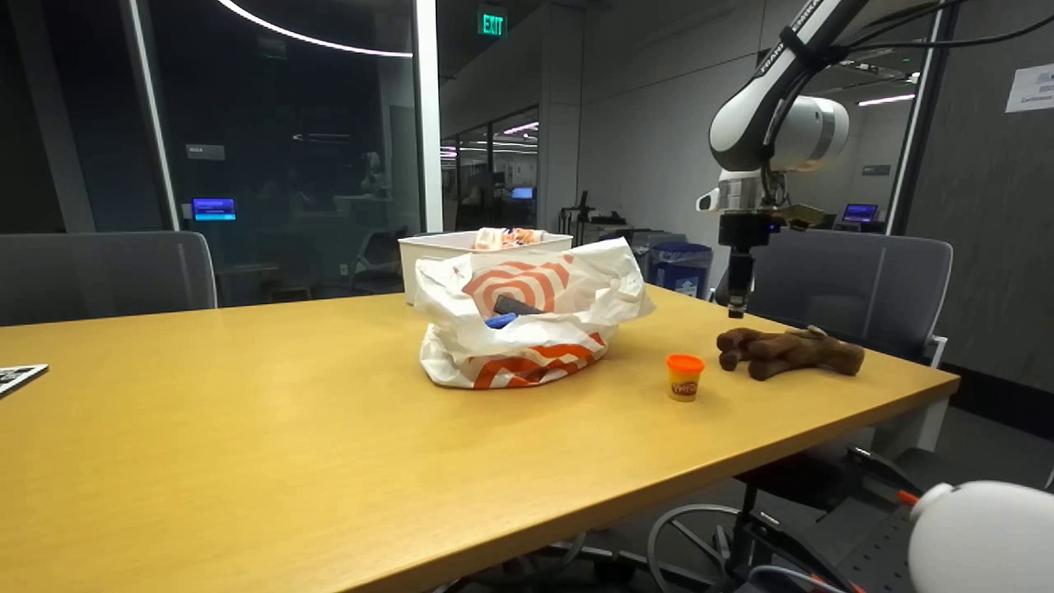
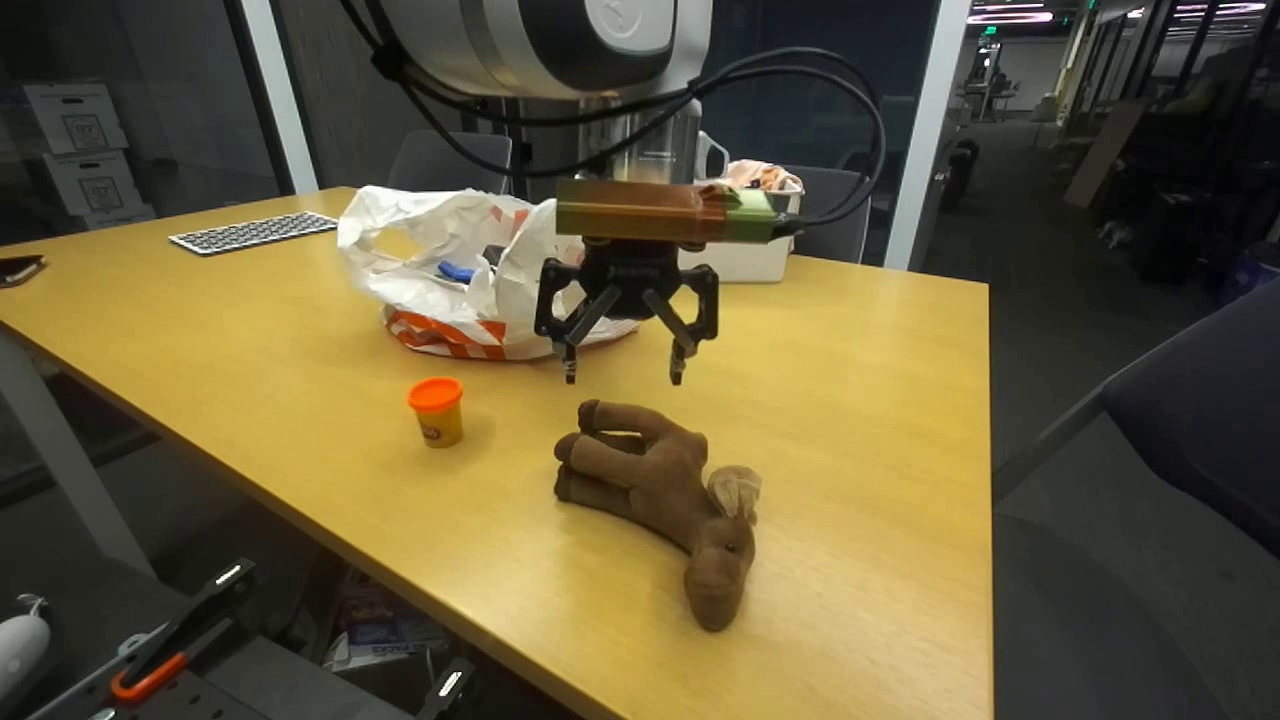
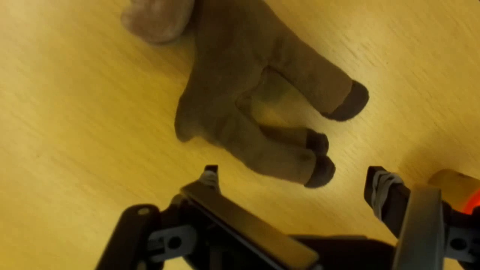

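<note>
From the left in an exterior view, a plastic bag (image 2: 425, 300) sits on the counter (image 2: 250, 330) behind a clay tub (image 2: 437, 418). Rightward, the jaws hang spread and empty above the counter, near the legs of a stuffed animal (image 2: 655, 475) lying on its side. This looks like lining up; gripping would call for shifting over the body and lowering.

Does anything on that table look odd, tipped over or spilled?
The brown plush animal lies on its side, legs sticking out, as if toppled. The orange-lidded tub stands upright, and I see no spill or damage.
</note>
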You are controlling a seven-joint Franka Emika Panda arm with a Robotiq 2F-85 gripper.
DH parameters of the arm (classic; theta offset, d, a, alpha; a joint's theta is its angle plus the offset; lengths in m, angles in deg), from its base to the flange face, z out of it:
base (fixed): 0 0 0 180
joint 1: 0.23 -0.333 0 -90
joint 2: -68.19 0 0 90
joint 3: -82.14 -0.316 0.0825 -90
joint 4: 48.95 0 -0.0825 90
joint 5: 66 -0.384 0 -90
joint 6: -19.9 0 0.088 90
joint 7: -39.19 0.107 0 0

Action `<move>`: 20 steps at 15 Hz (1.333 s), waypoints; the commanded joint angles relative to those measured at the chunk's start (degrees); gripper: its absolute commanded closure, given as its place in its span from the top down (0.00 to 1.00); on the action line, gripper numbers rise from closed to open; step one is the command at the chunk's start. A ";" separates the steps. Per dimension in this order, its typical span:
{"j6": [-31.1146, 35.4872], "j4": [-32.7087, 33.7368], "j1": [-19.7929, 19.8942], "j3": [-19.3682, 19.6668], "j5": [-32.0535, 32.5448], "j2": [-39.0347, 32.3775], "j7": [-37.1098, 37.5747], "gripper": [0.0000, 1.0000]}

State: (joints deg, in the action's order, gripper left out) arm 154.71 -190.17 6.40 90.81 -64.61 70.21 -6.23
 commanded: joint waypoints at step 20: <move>13.95 -5.43 3.03 3.17 23.59 3.88 25.26 0.07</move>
State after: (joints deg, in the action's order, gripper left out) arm 170.97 -193.44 9.59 92.82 -48.60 63.69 13.02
